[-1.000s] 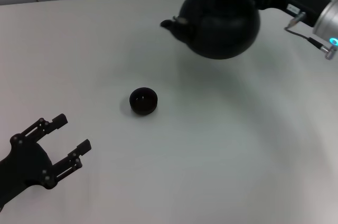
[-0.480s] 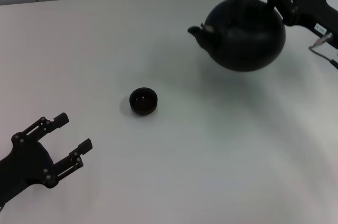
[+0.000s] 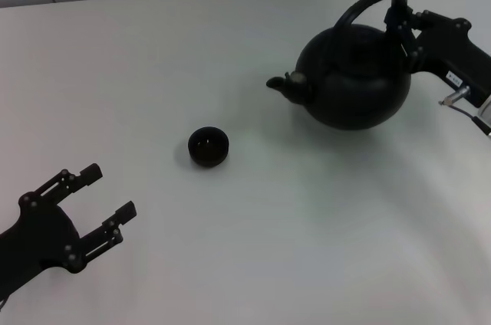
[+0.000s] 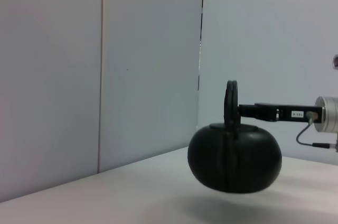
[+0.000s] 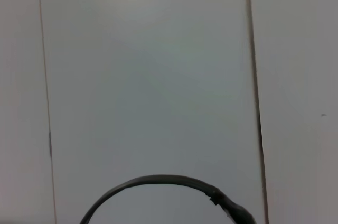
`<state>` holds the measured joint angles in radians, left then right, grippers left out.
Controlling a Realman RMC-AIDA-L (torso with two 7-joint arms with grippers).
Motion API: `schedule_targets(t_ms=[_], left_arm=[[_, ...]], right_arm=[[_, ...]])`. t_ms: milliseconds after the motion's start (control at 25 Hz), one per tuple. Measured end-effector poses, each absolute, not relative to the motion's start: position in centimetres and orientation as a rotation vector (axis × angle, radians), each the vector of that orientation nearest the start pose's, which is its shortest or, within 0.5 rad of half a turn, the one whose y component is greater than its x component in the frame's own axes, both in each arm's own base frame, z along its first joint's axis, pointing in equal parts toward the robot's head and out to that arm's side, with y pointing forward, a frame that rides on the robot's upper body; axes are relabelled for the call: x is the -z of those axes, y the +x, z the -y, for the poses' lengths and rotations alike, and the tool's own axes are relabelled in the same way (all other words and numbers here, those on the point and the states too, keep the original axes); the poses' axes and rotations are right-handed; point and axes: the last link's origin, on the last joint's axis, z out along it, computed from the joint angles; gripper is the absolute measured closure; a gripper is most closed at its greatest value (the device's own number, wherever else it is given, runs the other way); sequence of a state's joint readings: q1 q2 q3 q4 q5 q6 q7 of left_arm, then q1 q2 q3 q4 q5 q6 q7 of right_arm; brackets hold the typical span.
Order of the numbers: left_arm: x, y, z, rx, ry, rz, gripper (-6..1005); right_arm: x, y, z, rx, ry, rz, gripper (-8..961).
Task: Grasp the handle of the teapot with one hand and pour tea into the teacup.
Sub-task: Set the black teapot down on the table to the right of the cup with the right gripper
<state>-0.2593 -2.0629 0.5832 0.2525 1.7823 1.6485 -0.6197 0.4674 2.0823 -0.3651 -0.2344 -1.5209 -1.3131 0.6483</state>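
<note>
— The teapot (image 3: 354,80)?
— Squat, matte black, at the worktop's (image 3: 253,241) far right; right gripper (image 3: 400,27) pinching its handle (image 3: 367,4).
— Writing?
— Only on the right gripper: small white label, unreadable. Left gripper (image 3: 102,201) spread.

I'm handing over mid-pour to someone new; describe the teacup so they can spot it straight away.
Start from the large round matte-black teapot held by its arched handle in the right gripper at the far right of the white table. Follow its spout across to the table's middle: the tiny round black handleless teacup stands alone there, far smaller and lower than the teapot.
</note>
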Motion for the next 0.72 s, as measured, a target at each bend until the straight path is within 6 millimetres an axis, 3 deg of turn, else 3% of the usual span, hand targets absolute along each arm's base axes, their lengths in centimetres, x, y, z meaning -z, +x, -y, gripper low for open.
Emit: schedule_targets(t_ms=[240, 720], left_arm=[[2.9, -32.8, -21.9, 0.912, -2.402, 0.372, 263], [2.9, -32.8, -21.9, 0.914, -2.408, 0.384, 263]], right_arm=[[0.7, 32.1, -32.6, -0.769, -1.943, -0.431, 870], [1.4, 32.6, -32.1, -0.721, -1.947, -0.425, 869]])
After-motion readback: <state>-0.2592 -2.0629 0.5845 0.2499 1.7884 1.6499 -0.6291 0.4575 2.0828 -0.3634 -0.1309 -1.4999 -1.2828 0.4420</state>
